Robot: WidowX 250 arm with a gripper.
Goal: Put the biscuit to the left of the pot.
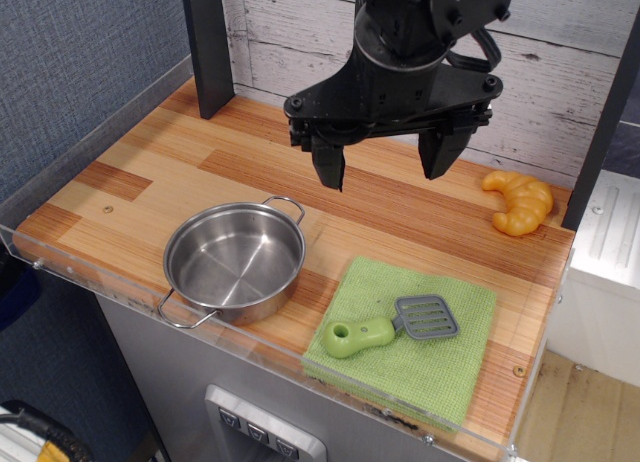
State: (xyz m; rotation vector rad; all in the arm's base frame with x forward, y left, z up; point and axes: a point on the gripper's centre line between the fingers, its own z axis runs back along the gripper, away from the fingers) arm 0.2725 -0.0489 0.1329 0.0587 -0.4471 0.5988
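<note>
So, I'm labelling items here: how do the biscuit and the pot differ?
The biscuit is small, orange-yellow and curved; the pot is much larger, round, shiny steel. The biscuit lies at the far right corner, the pot near the front left. Both rest on the wooden table, untouched by the open gripper.

Looks like a lab test bench made up as a toy kitchen, not a real home. Wooden countertop (pixel 200 172) w/ clear plastic guard strip (pixel 120 292) round its edges; whitewashed plank backdrop (pixel 300 32) behind, grey fabric partition (pixel 80 52) on one side, office-style. Black robot arm (pixel 400 42) hangs over the counter betw. dark posts (pixel 212 42). Props are kitchen stuff: steel pot (pixel 235 262), green cloth (pixel 440 352), green-handled spatula (pixel 395 327), plastic croissant (pixel 518 202). Grey cabinet front w/ buttons (pixel 260 432) below.
</note>
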